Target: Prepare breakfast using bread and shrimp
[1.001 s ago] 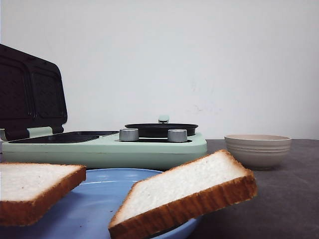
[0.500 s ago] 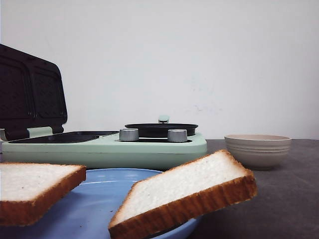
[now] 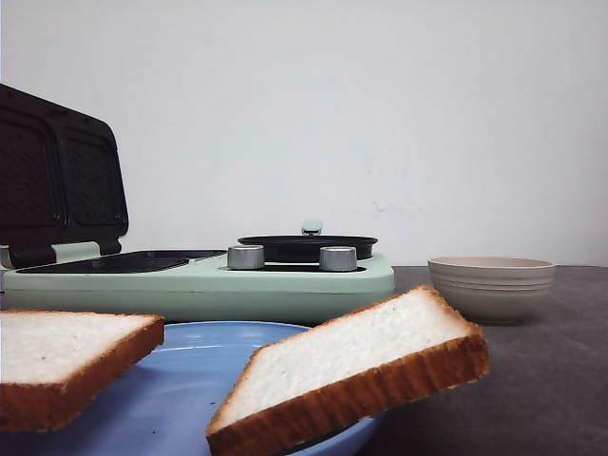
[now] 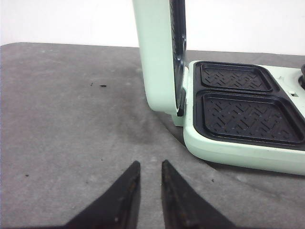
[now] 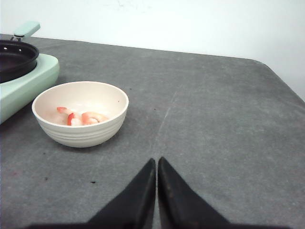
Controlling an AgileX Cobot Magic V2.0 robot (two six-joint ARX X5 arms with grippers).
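Two slices of bread (image 3: 351, 375) lie tilted on a blue plate (image 3: 180, 399) at the near edge of the table (image 5: 214, 109); the left slice is cut off by the picture's edge. Behind them stands a green sandwich maker (image 3: 199, 280), lid raised, with a black pan (image 3: 306, 247) on it. The shrimp (image 5: 82, 117) lie in a cream bowl (image 5: 80, 133) toward the right, hidden from the front by its rim. The left gripper (image 4: 148, 176) hovers narrowly parted and empty; the right gripper (image 5: 156, 174) has its tips pressed together, empty too.

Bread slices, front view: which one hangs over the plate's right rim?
The right-hand slice: tilted, its raised corner juts past the blue plate toward the bowl. The other slice is cut by the left edge.
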